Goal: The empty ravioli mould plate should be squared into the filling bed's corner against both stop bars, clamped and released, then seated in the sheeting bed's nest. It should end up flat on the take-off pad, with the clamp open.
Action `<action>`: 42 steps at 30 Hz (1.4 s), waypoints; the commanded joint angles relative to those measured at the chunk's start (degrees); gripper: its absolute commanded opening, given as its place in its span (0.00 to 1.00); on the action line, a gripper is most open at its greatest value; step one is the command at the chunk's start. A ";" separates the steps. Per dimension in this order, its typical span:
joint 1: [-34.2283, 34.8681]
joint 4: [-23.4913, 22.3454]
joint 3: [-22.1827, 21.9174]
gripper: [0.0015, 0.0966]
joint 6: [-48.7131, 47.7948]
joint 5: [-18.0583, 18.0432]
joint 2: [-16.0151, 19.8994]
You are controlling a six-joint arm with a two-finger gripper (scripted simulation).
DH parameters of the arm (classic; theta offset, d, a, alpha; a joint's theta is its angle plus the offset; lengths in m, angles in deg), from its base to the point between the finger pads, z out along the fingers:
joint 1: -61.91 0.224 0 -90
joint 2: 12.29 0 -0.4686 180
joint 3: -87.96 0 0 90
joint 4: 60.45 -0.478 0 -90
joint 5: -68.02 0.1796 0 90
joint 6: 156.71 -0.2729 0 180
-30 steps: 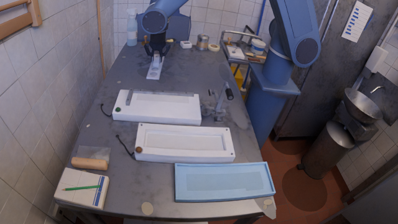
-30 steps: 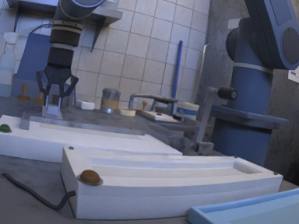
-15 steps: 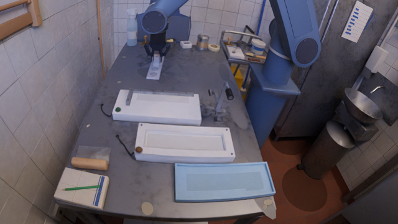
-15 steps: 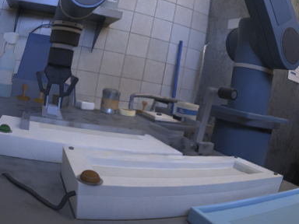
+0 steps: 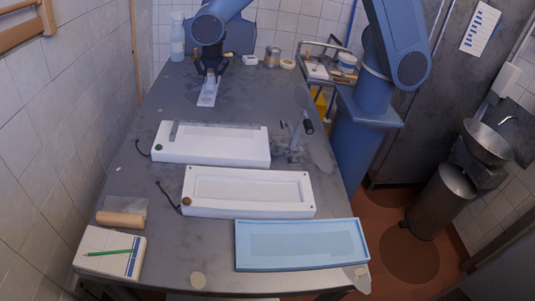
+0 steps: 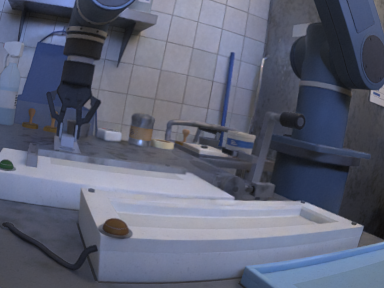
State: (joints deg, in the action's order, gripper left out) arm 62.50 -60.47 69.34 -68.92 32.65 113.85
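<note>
The ravioli mould plate [image 5: 208, 91] is a narrow pale strip with round pockets. It lies on the grey table at the back, its middle, with the raised block, under the fingers. The filling bed [image 5: 211, 143] is a white block with grey stop bars along its back and left edges and a green button. A toggle clamp [image 5: 296, 136] with a black knob stands at its right end, lever raised. The sheeting bed [image 5: 248, 191] has a sunken nest and a brown button. The light blue take-off pad [image 5: 300, 243] lies nearest the front edge. My gripper [image 5: 210, 76] [image 6: 67, 139] is at the raised block in the plate's middle.
A tray cart [image 5: 326, 67] with a tub and tools stands right of the table's back. A spray bottle [image 5: 177, 31], a tin [image 5: 272, 56] and tape line the back wall. A notepad with a pencil [image 5: 111, 252] and a wooden-handled scraper [image 5: 120, 219] lie front left.
</note>
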 commanded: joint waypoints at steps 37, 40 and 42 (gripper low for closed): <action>0.01 0.07 0.33 0.07 0.01 -5.29 -5.29; 0.01 0.08 0.66 0.07 0.01 -7.82 -7.52; 0.01 0.08 0.98 0.07 0.01 -9.66 -9.05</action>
State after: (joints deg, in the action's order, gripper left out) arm 62.50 -60.45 70.23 -68.91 22.89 104.83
